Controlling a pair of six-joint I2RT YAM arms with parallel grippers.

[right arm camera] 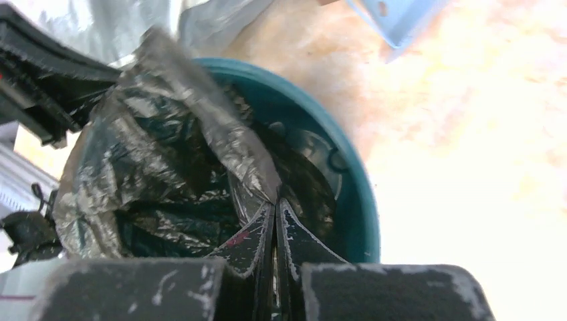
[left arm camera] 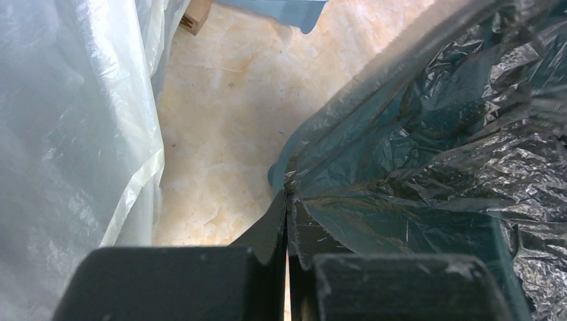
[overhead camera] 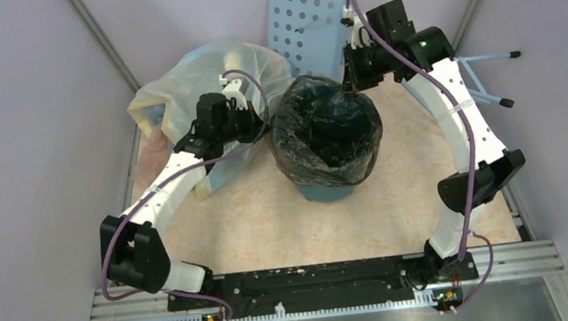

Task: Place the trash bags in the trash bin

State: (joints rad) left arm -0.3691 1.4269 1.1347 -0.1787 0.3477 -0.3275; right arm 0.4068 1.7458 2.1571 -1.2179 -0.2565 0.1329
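The bin [overhead camera: 329, 192] stands upright near the middle of the desk [overhead camera: 272, 225]. The bag [overhead camera: 325, 128] is draped over its mouth, dark and crinkled, so from above only the teal base shows beneath it. The left pincer [overhead camera: 265, 121] sits at the bag's left edge. In its wrist view the left pincer [left arm camera: 287, 200] is closed, with the film of the bag [left arm camera: 434, 134] pinched between the tips and pulled taut from there, teal showing through it. The right pincer [overhead camera: 353, 73] is at the bag's far right side. Its wrist view shows the right pincer [right arm camera: 275, 208] closed too, nipping a fold of the bag [right arm camera: 154, 167] that rises out of the bin [right arm camera: 358, 194]. In that view much of the bag sags inside the bin, and the right part of the rim is bare. A stuffed pale bag [overhead camera: 178, 92] lies at the left, under the left arm and near the bin. A blue panel [overhead camera: 313, 14] with holes leans behind the bin
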